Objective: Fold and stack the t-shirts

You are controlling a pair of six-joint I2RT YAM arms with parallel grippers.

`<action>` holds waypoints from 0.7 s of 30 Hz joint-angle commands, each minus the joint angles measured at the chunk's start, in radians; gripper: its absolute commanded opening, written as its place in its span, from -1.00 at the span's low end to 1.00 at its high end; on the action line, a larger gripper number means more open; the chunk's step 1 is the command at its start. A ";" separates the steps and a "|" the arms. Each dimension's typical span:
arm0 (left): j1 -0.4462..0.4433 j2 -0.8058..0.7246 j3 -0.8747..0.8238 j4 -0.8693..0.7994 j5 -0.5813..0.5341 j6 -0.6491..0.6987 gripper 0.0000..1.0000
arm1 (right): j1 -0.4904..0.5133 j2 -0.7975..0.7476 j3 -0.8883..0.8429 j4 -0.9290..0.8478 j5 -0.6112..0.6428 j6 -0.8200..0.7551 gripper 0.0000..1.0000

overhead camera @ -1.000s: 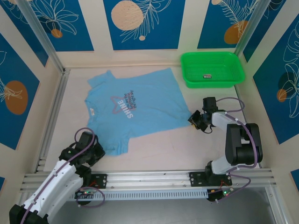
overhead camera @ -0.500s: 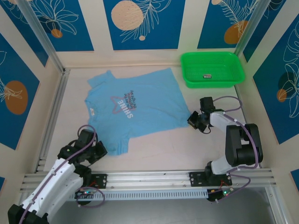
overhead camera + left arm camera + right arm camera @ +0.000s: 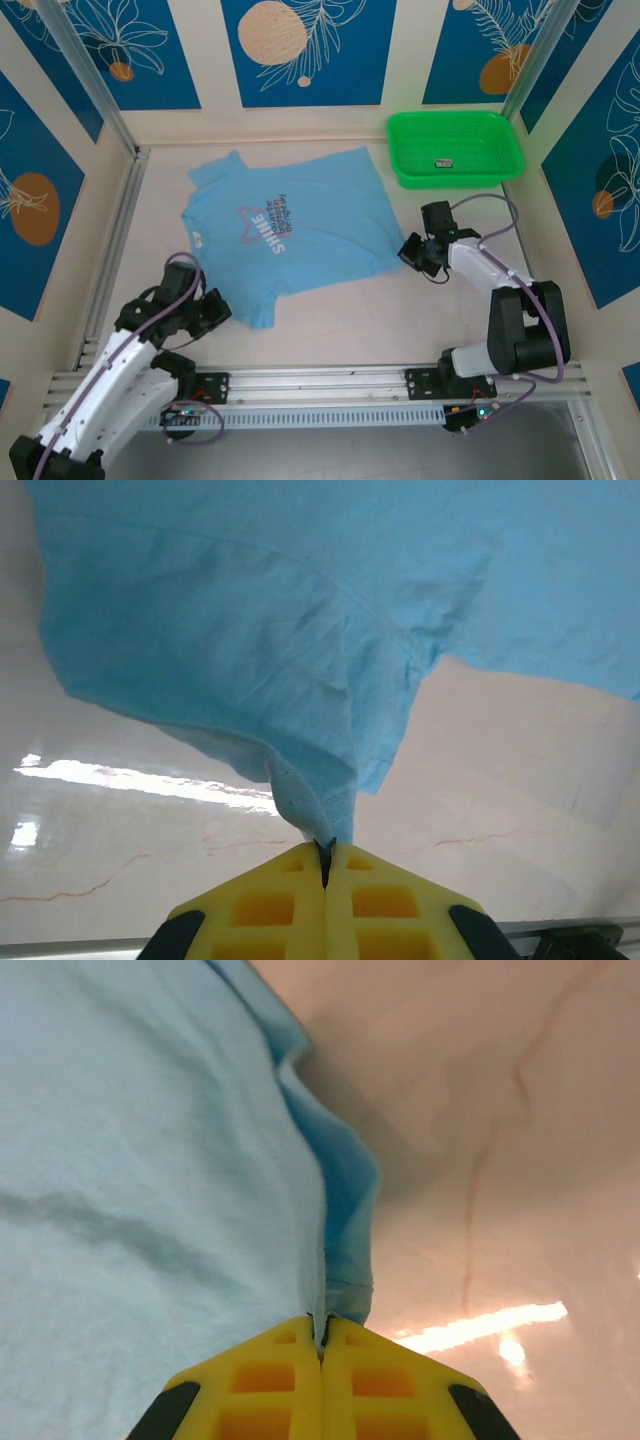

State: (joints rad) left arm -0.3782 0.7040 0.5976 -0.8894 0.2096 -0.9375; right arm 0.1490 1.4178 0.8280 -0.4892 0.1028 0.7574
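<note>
One sky-blue t-shirt [image 3: 290,235] lay spread on the table [image 3: 340,320], lettering up, beside one green basket [image 3: 455,150]. Two tools were engaged. The left tool [image 3: 325,852] was closed on the near sleeve edge, and the right tool [image 3: 322,1330] on the near hem corner. The wrist views showed each pinched fold; the top view showed the whole layout.

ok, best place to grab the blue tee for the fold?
The t-shirt lies flat, so pinch thin edge corners, coming in low from outside: the near sleeve tip from the left, the near hem corner from the right. The left gripper and right gripper are shut on those spots.
</note>
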 commanded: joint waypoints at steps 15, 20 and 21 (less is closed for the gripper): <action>0.306 0.650 0.541 0.091 0.008 0.275 -1.00 | 0.064 0.494 0.622 -0.217 0.160 -0.113 -1.00; 0.394 0.773 0.599 0.101 0.049 0.261 -1.00 | 0.064 0.545 0.688 -0.233 0.171 -0.116 -1.00; 0.403 0.794 0.616 0.100 0.039 0.263 -1.00 | 0.065 0.552 0.696 -0.233 0.169 -0.116 -1.00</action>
State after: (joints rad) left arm -0.0109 1.4635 1.1610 -0.7742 0.2249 -0.6960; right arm 0.2081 1.9503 1.4815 -0.6758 0.2436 0.6594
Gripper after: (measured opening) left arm 0.041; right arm 0.066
